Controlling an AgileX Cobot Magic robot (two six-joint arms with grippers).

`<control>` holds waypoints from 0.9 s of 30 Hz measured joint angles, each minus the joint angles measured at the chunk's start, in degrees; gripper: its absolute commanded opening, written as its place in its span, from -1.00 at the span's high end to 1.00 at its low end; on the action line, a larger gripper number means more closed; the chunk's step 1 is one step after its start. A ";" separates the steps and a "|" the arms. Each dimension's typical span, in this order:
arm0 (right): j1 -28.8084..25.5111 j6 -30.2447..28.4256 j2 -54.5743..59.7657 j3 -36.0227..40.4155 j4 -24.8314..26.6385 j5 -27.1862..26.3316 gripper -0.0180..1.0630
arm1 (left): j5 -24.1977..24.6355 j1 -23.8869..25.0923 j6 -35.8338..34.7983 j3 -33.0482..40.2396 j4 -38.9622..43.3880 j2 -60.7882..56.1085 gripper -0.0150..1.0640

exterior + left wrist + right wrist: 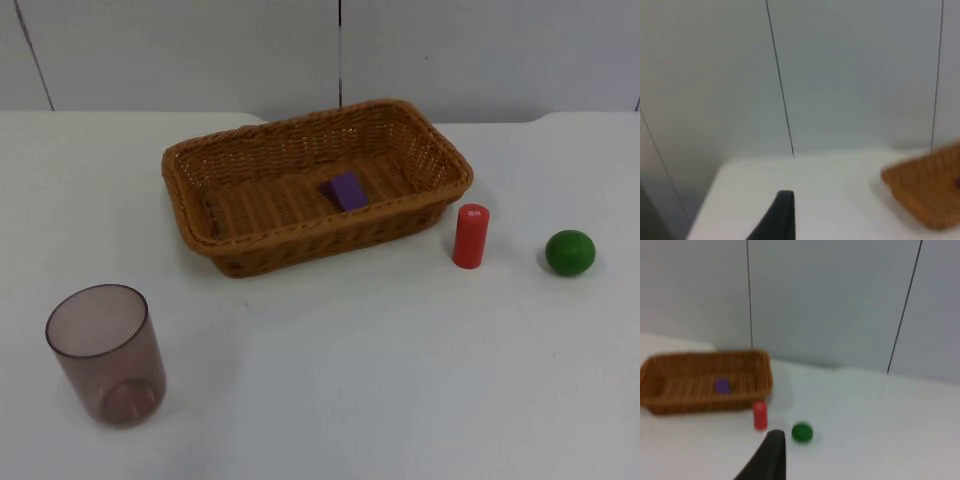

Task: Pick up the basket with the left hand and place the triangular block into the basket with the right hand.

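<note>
basket [425,150] looks light and stiff, so grab its rim. block [345,190] sits inside. can't tell either gripper's state.

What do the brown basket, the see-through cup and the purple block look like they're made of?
The brown woven basket looks like wicker or rattan: matte strands woven in ribbed rows, though plastic imitation is possible. The smoky translucent cup seems to be tinted plastic, smooth and glossy, with the table showing through it. The purple triangular block lying inside the basket looks solid with a flat matte finish, painted wood or plastic.
</note>
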 measured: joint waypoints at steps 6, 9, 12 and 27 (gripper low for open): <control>0.00 0.88 0.10 6.26 -0.12 2.57 -0.98 | 1.67 0.00 -0.14 8.82 -0.72 0.10 -0.97; 0.00 0.97 0.10 8.36 -0.12 3.04 -0.98 | 2.52 0.00 -0.14 11.36 -0.87 0.10 -0.97; 0.00 0.97 0.10 11.00 -0.12 3.20 -0.98 | 2.92 0.00 -0.28 13.94 -0.91 0.10 -0.97; 0.00 6.32 0.20 13.21 -4.70 0.94 -0.98 | 2.91 0.03 -1.25 14.42 -0.46 0.10 -0.97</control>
